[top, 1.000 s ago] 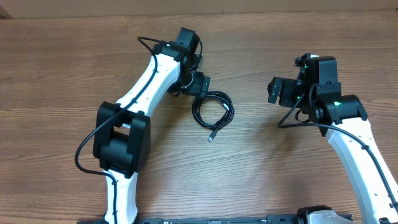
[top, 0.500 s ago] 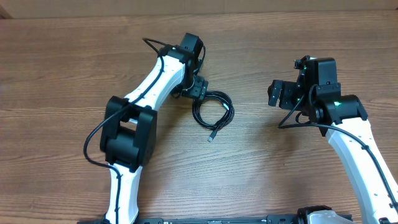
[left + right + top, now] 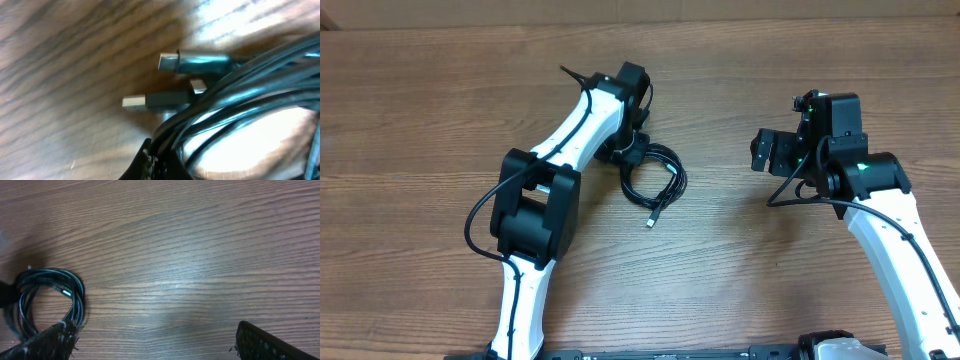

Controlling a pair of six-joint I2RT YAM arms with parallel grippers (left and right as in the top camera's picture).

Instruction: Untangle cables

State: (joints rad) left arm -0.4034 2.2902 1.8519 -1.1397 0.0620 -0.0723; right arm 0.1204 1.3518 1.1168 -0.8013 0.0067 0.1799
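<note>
One coil of cables (image 3: 656,175) by the left hand (image 3: 631,152); right hand (image 3: 763,150) well apart

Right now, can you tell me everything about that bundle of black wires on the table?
The cables are thin, shiny black wires looped into one loose coil on the wooden table. Two silver-tipped plugs poke out side by side, and one loose end trails toward the robot. The left gripper sits at the coil's far-left edge and pinches the cables.
</note>
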